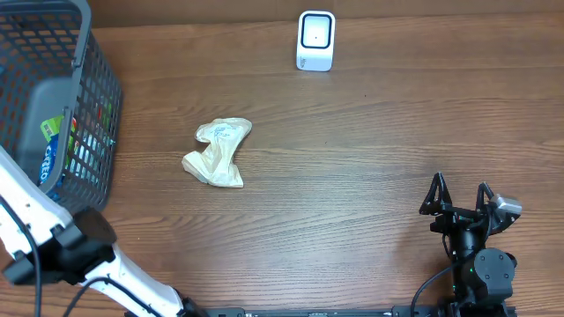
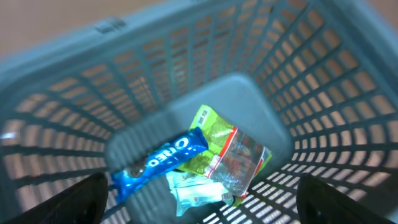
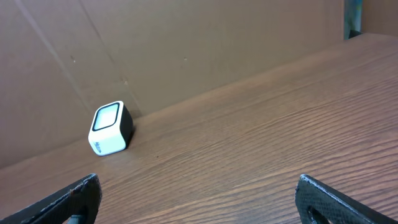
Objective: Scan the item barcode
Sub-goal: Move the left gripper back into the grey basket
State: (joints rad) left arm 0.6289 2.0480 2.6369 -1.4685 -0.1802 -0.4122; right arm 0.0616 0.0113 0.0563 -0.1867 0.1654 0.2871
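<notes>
My left gripper (image 2: 205, 210) hangs open over the inside of the grey-blue mesh basket (image 2: 323, 106), its dark fingertips (image 2: 74, 200) at the frame's lower corners with nothing between them. Below it lie a blue Oreo packet (image 2: 158, 160), a green packet with a clear window (image 2: 229, 152) and a pale mint packet (image 2: 198, 190). The white barcode scanner (image 1: 315, 40) stands at the table's far edge; it also shows in the right wrist view (image 3: 110, 128). My right gripper (image 1: 460, 198) rests open at the front right, holding nothing.
The basket (image 1: 92, 97) stands at the far left of the wooden table. A crumpled beige packet (image 1: 218, 151) lies on the table left of centre. My left arm (image 1: 62, 251) rises from the front left corner. A brown wall (image 3: 186, 43) backs the scanner.
</notes>
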